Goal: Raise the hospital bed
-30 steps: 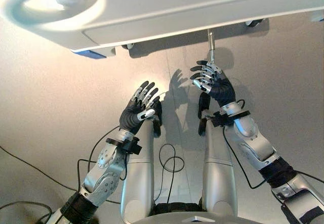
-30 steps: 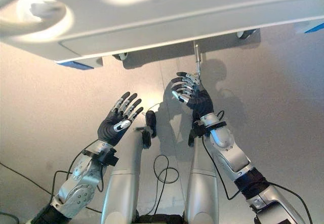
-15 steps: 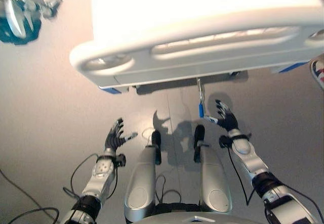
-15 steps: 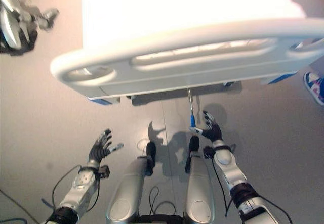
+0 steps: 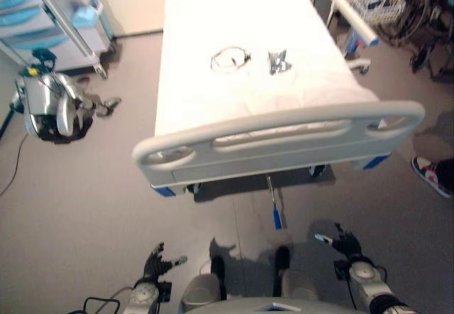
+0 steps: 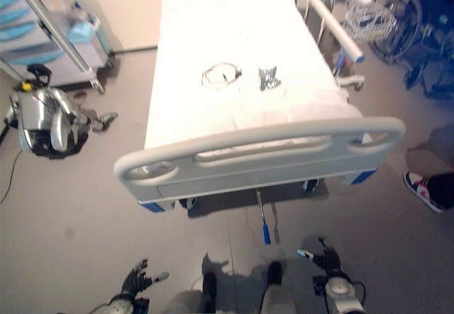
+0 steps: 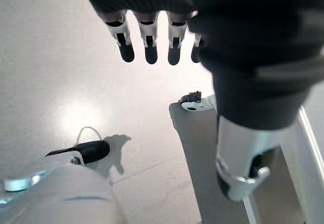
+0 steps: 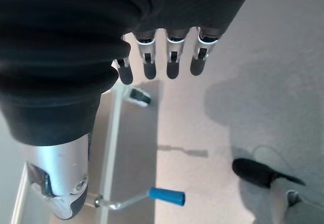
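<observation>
The hospital bed has a white mattress and a grey footboard facing me. From under the footboard a metal crank with a blue handle sticks out low over the floor. My right hand hangs open to the right of the blue handle, apart from it, and its straight fingers hold nothing. Low at the left, far from the crank, my left hand is open too, its fingers spread over bare floor.
A coiled cable and a small dark object lie on the mattress. A silver machine and a blue cart stand left of the bed. A side rail and wheelchair are right. A person's shoe shows at the right.
The camera has risen and drawn back, so more of the bed now shows. My right hand, close by the crank's shaft a second ago, is now away from it; both hands sit low.
</observation>
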Motion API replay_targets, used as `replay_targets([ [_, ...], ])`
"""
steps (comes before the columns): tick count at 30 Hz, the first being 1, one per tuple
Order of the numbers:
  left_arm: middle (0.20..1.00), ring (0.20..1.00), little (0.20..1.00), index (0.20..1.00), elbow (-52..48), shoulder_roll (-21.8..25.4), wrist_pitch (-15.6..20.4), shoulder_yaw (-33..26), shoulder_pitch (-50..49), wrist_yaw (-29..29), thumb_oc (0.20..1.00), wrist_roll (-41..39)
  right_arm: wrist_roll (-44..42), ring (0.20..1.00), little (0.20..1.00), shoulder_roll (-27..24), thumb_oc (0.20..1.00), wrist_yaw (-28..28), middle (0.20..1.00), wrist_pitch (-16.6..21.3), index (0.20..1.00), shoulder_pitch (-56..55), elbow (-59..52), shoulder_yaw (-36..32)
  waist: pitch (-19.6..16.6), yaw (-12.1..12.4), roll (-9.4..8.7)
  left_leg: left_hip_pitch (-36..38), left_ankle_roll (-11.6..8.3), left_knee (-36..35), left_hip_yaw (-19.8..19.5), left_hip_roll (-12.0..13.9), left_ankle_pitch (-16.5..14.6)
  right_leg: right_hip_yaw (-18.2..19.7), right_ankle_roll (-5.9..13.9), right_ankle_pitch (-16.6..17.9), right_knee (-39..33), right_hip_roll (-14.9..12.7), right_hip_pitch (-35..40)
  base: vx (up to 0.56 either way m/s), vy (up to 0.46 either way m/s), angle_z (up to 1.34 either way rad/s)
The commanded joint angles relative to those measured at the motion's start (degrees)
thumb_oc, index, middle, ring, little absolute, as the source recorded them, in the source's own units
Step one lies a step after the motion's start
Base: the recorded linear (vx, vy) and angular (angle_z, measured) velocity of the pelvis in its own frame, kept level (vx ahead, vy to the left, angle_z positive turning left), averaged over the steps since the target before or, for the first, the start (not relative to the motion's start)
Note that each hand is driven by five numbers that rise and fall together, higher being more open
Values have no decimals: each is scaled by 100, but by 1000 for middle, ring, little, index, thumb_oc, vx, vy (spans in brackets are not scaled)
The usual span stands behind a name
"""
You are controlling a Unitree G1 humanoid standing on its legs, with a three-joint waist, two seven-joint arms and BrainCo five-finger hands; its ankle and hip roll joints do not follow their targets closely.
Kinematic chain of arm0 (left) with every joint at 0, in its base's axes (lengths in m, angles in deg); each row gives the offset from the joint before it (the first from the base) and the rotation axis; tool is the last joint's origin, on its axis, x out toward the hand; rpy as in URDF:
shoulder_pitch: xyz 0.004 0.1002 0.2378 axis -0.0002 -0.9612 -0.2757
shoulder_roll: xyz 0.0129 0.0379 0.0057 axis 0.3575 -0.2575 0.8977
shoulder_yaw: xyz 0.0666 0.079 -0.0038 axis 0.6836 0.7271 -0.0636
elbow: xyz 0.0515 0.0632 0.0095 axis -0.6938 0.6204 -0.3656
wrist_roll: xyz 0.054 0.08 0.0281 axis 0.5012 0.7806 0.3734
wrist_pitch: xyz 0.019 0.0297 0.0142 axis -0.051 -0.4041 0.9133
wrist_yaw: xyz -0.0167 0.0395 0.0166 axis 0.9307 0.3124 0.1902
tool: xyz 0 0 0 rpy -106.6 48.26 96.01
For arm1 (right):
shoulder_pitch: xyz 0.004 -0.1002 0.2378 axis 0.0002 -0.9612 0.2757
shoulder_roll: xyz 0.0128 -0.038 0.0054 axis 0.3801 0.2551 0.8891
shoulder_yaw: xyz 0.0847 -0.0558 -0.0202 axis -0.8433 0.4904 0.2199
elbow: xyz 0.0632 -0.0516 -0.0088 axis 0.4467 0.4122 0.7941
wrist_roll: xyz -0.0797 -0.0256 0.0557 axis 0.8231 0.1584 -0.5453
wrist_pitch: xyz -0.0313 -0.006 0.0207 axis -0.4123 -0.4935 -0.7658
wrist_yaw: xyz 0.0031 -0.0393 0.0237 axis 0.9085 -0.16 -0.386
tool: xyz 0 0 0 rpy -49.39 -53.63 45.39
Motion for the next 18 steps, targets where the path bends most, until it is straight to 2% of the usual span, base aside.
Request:
replay_targets([
  [1,1000,1000,1000,1000,67,169,11,-10,134,69,1000,184,184,1000,1000,36,1000,-113,1000,-49,1000,156,183,-159,-193,194,-178,-400,-178,-348,-200,-223,746,-30,407,135,138,-201,122,99,-29,7],
  [4,1000,1000,1000,1000,140,149,-46,-29,98,123,1000,182,222,1000,1000,106,1000,-181,1000,-137,1000,23,436,-229,-454,202,-204,-175,-212,-579,-197,-187,770,-128,450,164,-37,-211,366,55,-15,3],
  [18,1000,1000,1000,1000,312,124,-144,-1,114,278,1000,345,278,1000,1000,341,1000,-349,1000,-295,1000,-69,815,-119,-744,243,-298,78,-208,-579,-207,-147,637,-173,485,190,-268,-244,750,4,-6,5],
])
